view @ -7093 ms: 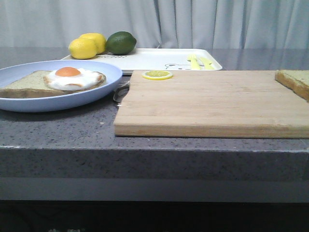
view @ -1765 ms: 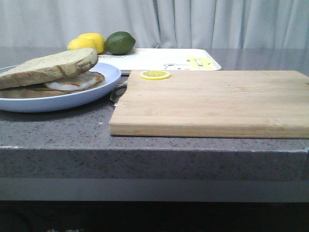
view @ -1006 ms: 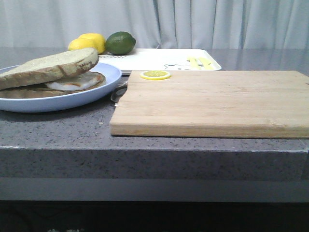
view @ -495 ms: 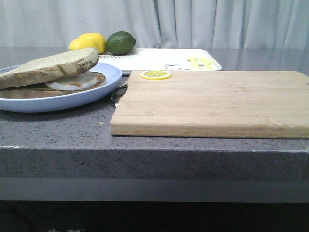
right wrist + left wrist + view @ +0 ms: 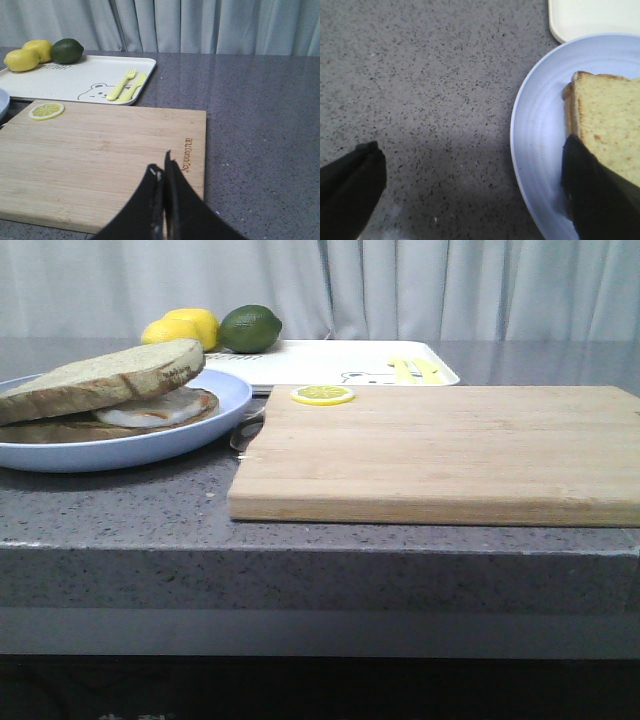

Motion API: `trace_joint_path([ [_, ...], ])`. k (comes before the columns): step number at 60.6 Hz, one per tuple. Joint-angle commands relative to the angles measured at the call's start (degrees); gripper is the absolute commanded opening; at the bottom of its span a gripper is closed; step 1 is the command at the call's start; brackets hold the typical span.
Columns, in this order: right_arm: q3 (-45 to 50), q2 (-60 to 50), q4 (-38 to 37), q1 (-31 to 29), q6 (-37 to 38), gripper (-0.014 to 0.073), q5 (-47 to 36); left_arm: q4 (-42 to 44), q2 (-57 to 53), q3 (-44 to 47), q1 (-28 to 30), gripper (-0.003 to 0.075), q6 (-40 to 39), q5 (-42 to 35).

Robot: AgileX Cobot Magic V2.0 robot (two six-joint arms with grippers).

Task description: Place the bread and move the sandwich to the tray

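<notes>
The bread [image 5: 105, 380] lies tilted on top of the fried egg [image 5: 155, 408] and the lower slice, so the sandwich [image 5: 110, 395] sits whole on the pale blue plate [image 5: 190, 440] at about nine o'clock of the front view, on the grey speckled surface [image 5: 320, 560]; the top slice leans, its higher edge toward the three o'clock side. The tray [image 5: 340, 362] lies behind, toward twelve o'clock, well apart from the sandwich but just beside the plate's far rim; on it rest two lemons [image 5: 180, 328] and an avocado [image 5: 250, 328] at its ten o'clock corner, and a yellow fork and knife [image 5: 126, 85] next to the bear drawing [image 5: 97, 92]. The wooden cutting board [image 5: 440, 455] fills the three o'clock half of the surface, its near-left edge close to the plate; a lemon slice [image 5: 322, 395] lies at the board's eleven o'clock corner.

In the left wrist view the left hand [image 5: 470, 195] is spread wide, one finger over bare surface, the other at the plate beside the bread's corner; whether that finger touches the slice I cannot tell; it grips nothing. In the right wrist view the right hand [image 5: 163, 190] has its fingers pressed together, hanging over the cutting board with nothing between them.
</notes>
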Motion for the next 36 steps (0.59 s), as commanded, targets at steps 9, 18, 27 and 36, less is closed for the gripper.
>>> trace_joint_path([
  [9, -1.6, 0.5, -0.4, -0.3, 0.0, -0.0068, -5.2, -0.4, 10.1, -8.7, -0.2, 0.0692, 0.4, 2.5],
  [18, -1.6, 0.5, -0.4, -0.3, 0.0, -0.0068, -5.1, -0.4, 14.0, -10.8, -0.2, 0.0692, 0.4, 2.7],
  [27, -1.6, 0.5, -0.4, -0.3, 0.0, -0.0068, -5.1, -0.4, 15.1, -11.0, -0.2, 0.0692, 0.4, 2.7],
  [36, -1.6, 0.5, -0.4, -0.3, 0.0, -0.0068, -5.1, -0.4, 15.4, -11.0, -0.2, 0.0692, 0.4, 2.7],
])
